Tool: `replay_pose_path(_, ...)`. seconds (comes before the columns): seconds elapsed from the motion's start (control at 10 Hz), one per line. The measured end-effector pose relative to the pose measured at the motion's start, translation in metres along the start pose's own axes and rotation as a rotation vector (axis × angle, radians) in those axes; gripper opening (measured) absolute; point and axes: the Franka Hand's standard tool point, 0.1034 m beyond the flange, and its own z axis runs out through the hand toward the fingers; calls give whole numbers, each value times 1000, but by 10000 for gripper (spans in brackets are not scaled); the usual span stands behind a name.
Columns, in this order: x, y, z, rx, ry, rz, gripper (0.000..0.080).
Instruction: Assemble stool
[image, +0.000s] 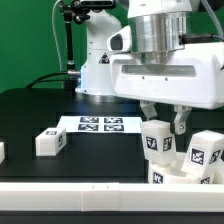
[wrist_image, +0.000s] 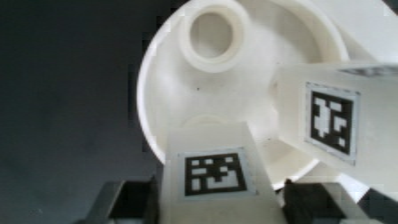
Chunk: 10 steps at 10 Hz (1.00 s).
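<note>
Black table (image: 30, 120), green backdrop | gripper (image: 164, 122) clamped on leg (image: 157, 140), upright at seat (wrist_image: 178, 95) rim, near second leg (image: 205, 152) on seat | spare leg (image: 50, 142) well apart from seat | tip: keep leg plumb, press squarely, likely twist gently

On the seat (wrist_image: 178, 100), leg (image: 157, 140) stands beside second leg (image: 205, 154)

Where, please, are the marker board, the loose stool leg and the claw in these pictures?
marker board (image: 100, 124): exterior view, its centre.
loose stool leg (image: 50, 142): exterior view, its tagged face.
claw (image: 163, 125): exterior view, midway between fingertips, shut on a second stool leg (image: 157, 142).
</note>
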Motion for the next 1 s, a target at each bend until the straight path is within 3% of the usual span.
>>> replay_pose_path(0.7, -6, -4, 1, 31, -80, 689, 340)
replay_pose_path(1.0, -8, -5, 1, 31, -89, 751, 340)
